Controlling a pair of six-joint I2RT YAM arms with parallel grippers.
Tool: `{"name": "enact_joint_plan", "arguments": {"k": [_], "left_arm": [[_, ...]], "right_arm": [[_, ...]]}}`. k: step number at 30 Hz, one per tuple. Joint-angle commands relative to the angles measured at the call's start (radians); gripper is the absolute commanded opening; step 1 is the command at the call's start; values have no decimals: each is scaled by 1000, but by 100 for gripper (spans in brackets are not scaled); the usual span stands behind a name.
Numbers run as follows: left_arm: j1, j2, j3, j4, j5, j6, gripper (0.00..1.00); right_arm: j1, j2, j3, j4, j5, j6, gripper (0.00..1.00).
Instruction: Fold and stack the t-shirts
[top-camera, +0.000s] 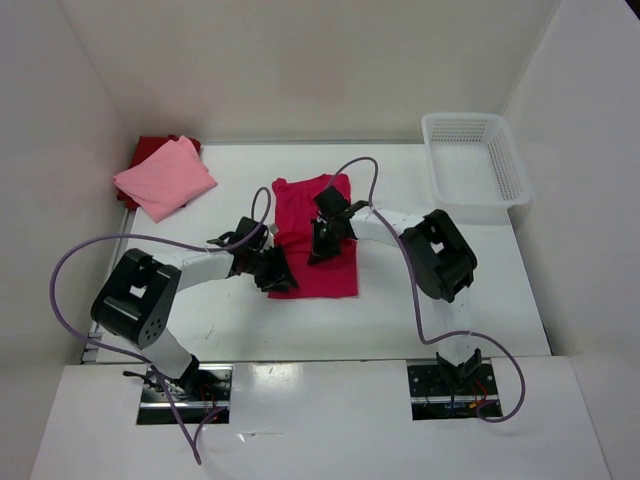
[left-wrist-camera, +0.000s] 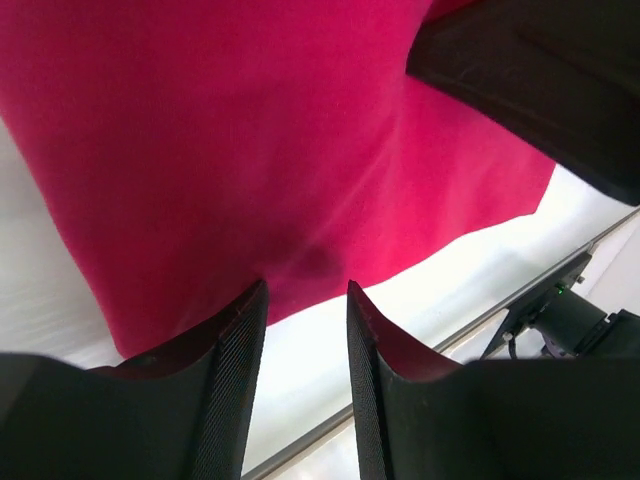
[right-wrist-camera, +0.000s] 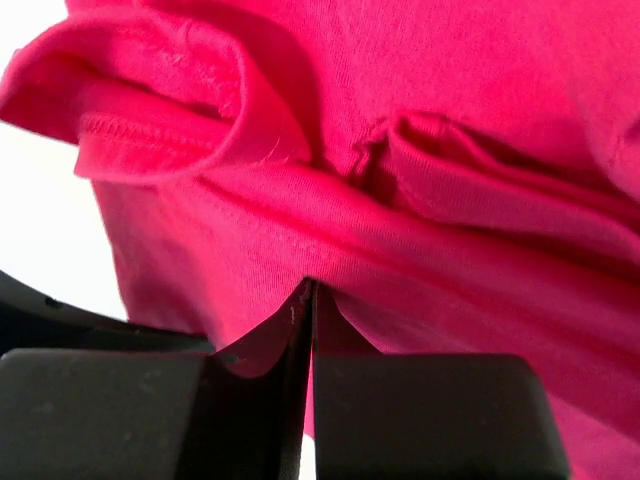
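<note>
White worktop: crimson t-shirt lies mid-worktop between both arms, long axis running near to far. Right gripper is clamped tight on a raised fold around mid-shirt. Left gripper is half parted and holds nothing, with the near-left hem just ahead of it. It's the nearer arm for that corner.

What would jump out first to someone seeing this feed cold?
The crimson-pink shirt lies mid-table with both arms bent in over it. The right gripper is shut on a fold of its cloth, and the left gripper is open at its near left corner. Next come the light pink shirt, folded on top of the dark red shirt in the far left corner, and the white mesh basket at the far right.
</note>
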Motion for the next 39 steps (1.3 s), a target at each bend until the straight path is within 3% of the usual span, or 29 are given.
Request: {"name": "enact_joint_plan", "arguments": {"k": [1, 8, 12, 17, 20, 23, 25, 30, 32, 33, 34, 37, 39], "left_arm": [[-4, 5, -24, -9, -43, 50, 45], [-4, -18, -67, -18, -75, 50, 45], [-4, -73, -67, -55, -93, 50, 45], [-4, -155, -10, -130, -113, 60, 51], [30, -224, -10, -152, -124, 60, 54], [85, -283, -52, -164, -136, 50, 54], [112, -304, -110, -155, -124, 29, 54], [145, -292, -170, -113, -78, 9, 53], [145, -269, -170, -101, -62, 0, 53], [145, -254, -170, -101, -62, 0, 53], [145, -245, -170, -87, -62, 0, 53], [145, -196, -170, -63, -62, 0, 53], [145, -186, -170, -52, -53, 0, 53]], "right_arm": [[10, 18, 43, 79, 114, 14, 4], [10, 57, 132, 181, 454, 14, 2], [10, 84, 270, 172, 543, -5, 1], [-18, 117, 436, 57, 501, -15, 1], [-18, -16, 337, 57, 427, -15, 7], [-27, -195, 80, 66, 328, 11, 10], [-36, -280, -45, 76, 234, 47, 1], [-49, -511, -395, 66, 123, 112, 0], [-70, -565, -508, 75, 93, 152, 7], [-70, -600, -539, 87, 82, 161, 14], [-84, -601, -564, 98, 61, 170, 28], [-84, -599, -639, 122, 15, 192, 43], [-84, -585, -649, 142, 14, 201, 45]]}}
